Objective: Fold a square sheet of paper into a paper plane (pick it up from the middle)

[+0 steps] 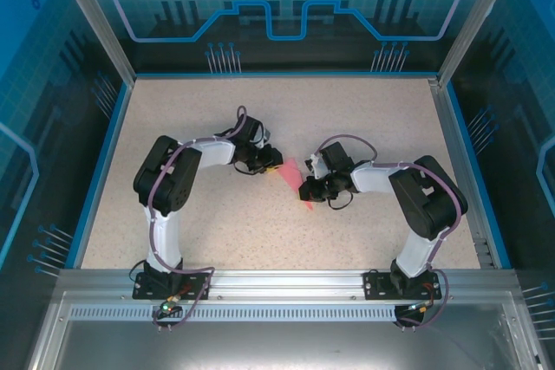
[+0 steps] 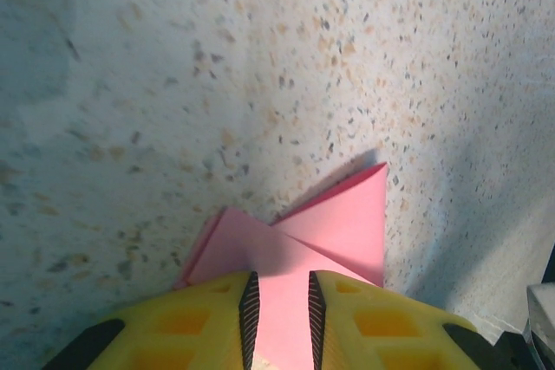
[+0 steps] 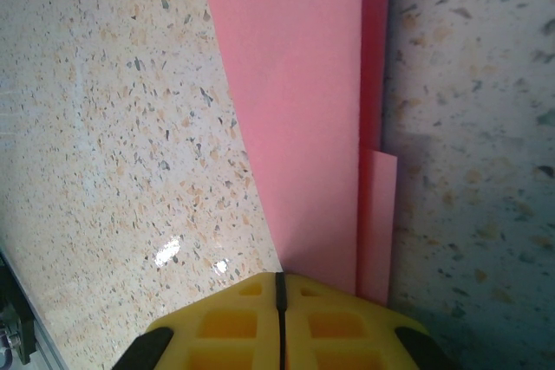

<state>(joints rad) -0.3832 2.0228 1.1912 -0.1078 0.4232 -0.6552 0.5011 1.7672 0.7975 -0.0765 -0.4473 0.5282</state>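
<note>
Touching pink paper [image 2: 334, 223]: left claw [image 2: 282, 292], right claw [image 3: 278, 282]

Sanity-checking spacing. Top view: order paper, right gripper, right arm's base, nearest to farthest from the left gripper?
1. paper: at the left gripper's fingertips, table centre.
2. right gripper: just past the paper, to the right.
3. right arm's base: near edge, far right.
</note>
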